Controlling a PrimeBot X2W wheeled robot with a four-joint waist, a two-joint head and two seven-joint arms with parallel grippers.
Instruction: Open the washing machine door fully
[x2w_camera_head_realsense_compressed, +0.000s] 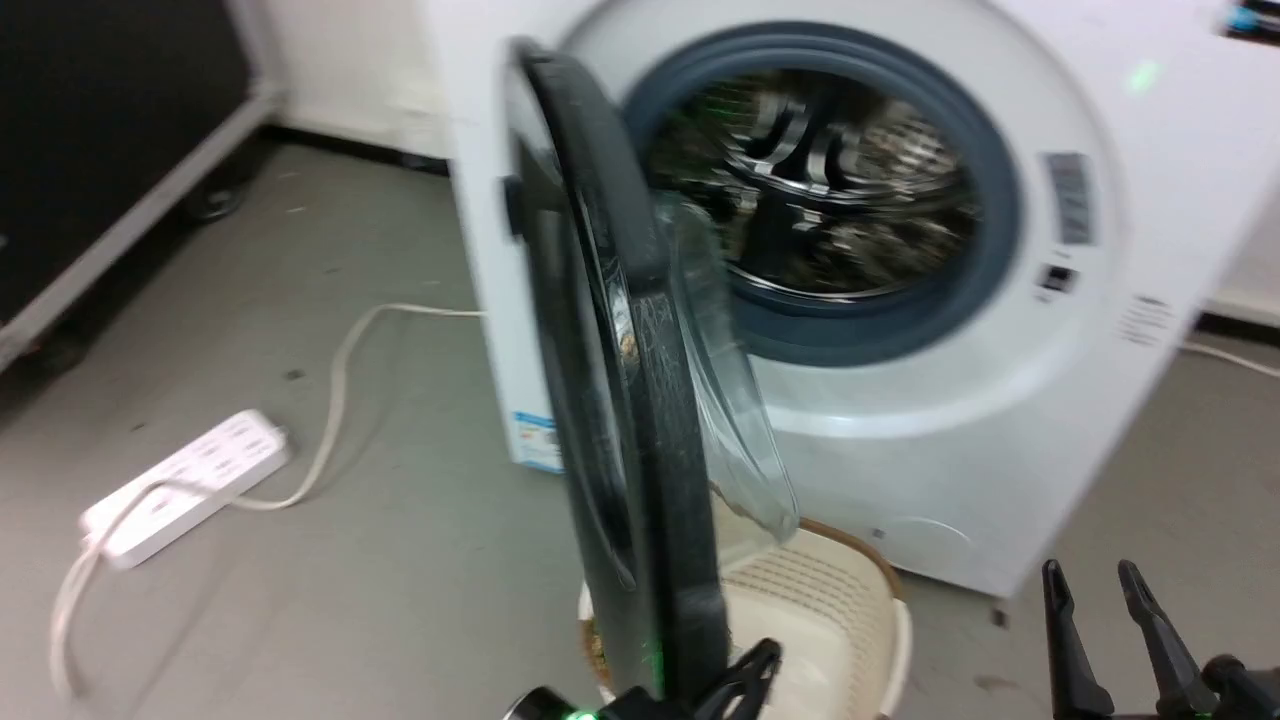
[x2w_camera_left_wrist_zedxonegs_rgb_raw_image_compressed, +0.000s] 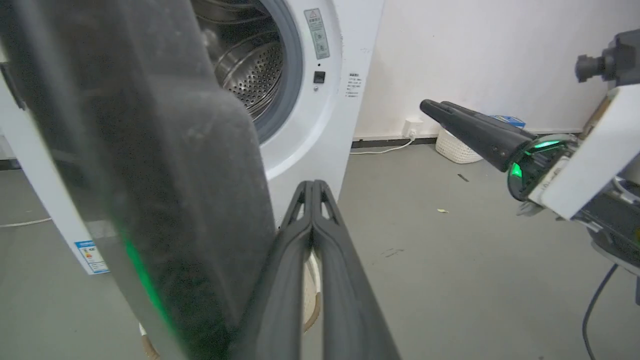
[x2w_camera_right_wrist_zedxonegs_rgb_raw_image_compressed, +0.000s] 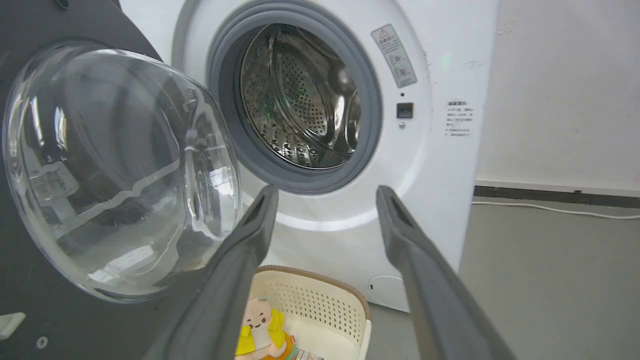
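Left gripper (x2w_camera_left_wrist_zedxonegs_rgb_raw_image_compressed: 312, 187), fingers pressed together and holding nothing, is sitting just beside the inner face of the door (x2w_camera_head_realsense_compressed: 640, 400), low on its rim; whether they touch is unclear. Closed like this, it is likely serving as a blunt pusher, not a clamp. The door is standing out from the washer (x2w_camera_head_realsense_compressed: 1000, 450), roughly square to its front, so it is only partly open. Right gripper (x2w_camera_right_wrist_zedxonegs_rgb_raw_image_compressed: 325, 192), fingers spread and empty, is hanging before the washer, apparently waiting outside the swing. A basket (x2w_camera_head_realsense_compressed: 830, 600) is sitting at the washer's foot, below the door.
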